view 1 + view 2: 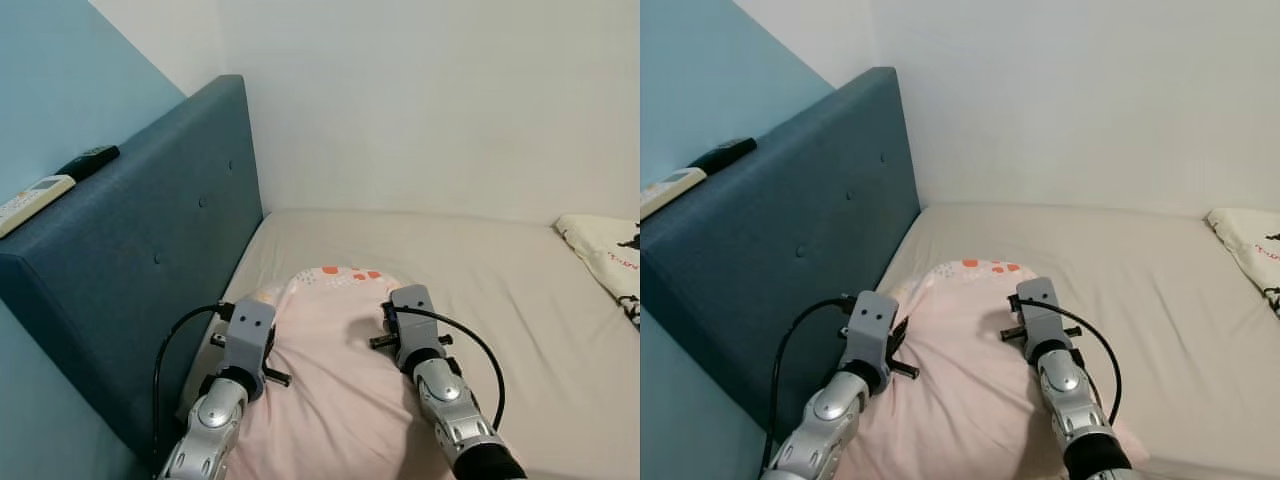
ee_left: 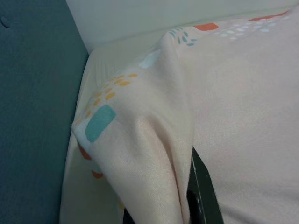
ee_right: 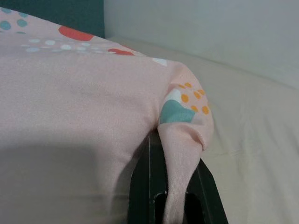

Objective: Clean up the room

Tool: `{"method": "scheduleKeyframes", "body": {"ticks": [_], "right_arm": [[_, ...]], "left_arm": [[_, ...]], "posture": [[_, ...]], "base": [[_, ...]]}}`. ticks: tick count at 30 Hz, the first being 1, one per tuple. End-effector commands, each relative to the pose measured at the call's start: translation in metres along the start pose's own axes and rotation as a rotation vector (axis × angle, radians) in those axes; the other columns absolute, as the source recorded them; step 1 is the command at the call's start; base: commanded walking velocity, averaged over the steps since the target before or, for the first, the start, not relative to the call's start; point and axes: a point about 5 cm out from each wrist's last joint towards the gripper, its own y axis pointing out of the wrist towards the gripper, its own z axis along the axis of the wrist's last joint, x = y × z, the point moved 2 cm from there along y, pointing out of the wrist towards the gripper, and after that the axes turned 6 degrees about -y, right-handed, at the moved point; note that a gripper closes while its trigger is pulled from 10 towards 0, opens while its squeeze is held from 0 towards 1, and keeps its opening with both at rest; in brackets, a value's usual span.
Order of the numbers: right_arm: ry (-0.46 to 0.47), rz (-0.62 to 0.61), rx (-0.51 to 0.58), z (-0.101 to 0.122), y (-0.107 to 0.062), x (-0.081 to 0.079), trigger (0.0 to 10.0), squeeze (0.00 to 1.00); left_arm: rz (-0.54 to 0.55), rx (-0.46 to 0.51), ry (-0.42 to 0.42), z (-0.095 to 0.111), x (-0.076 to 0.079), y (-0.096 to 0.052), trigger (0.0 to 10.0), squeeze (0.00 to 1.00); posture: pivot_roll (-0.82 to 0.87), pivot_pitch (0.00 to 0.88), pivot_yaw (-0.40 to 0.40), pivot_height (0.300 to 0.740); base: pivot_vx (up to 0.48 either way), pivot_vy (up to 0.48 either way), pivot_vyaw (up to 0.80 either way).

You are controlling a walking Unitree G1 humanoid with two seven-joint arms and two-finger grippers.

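A fold of the pale pink patterned fabric pillow [image 3: 93,126] is pinched between the right gripper's [image 3: 174,205] black fingers, and another fold is clamped by the left gripper [image 2: 191,196]. The pillow is held above the beige mattress [image 1: 480,260], beside the dark blue padded headboard [image 1: 150,250].

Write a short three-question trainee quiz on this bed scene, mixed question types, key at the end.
1. True or false: both grippers are pinching fabric of the pink pillow.
2. What lies on top of the blue headboard?
3. The pillow sits: A) against the far wall, B) near the headboard, C) on the floor.

Key:
1. True: left gripper and right gripper each clamp a corner fold.
2. A white remote and a black remote.
3. B
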Motion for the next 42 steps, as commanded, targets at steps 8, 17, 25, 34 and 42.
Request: {"method": "scheduleKeyframes", "body": {"ticks": [8, 17, 25, 34, 42], "right_arm": [[0.009, -0.068, 0.015, 0.0018, -0.0002, 0.0163, 10.0, 0.0], [0.008, -0.068, 0.013, 0.0007, -0.001, 0.0164, 10.0, 0.0], [0.006, -0.066, 0.011, 0.0006, -0.0009, 0.0167, 10.0, 0.0], [0.002, -0.061, 0.007, 0.0, -0.0008, 0.0163, 10.0, 0.0], [0.004, -0.057, 0.004, -0.0004, -0.0008, 0.0153, 10.0, 0.0]], "left_arm": [[0.045, 0.064, -0.012, 0.0104, -0.0195, -0.002, 10.0, 0.0], [0.018, 0.083, -0.03, 0.0129, -0.0169, -0.0038, 10.0, 0.0], [0.011, 0.089, -0.035, 0.0133, -0.0166, -0.0045, 10.0, 0.0], [0.037, 0.078, -0.039, 0.0103, -0.0192, -0.0051, 10.0, 0.0], [0.037, 0.073, -0.03, 0.0094, -0.0198, -0.0054, 10.0, 0.0]], "posture": [[-0.03, 0.0, 0.018, 0.74], [-0.03, 0.0, 0.018, 0.74], [-0.03, 0.0, 0.014, 0.74], [-0.03, 0.0, 0.011, 0.74], [-0.03, 0.0, 0.011, 0.74]], "base": [[0.0, 0.0, 0.0], [0.261, 0.0, 0.0], [0.409, 0.0, 0.0], [0.22, 0.0, 0.0], [0.0, 0.0, 0.0]]}}
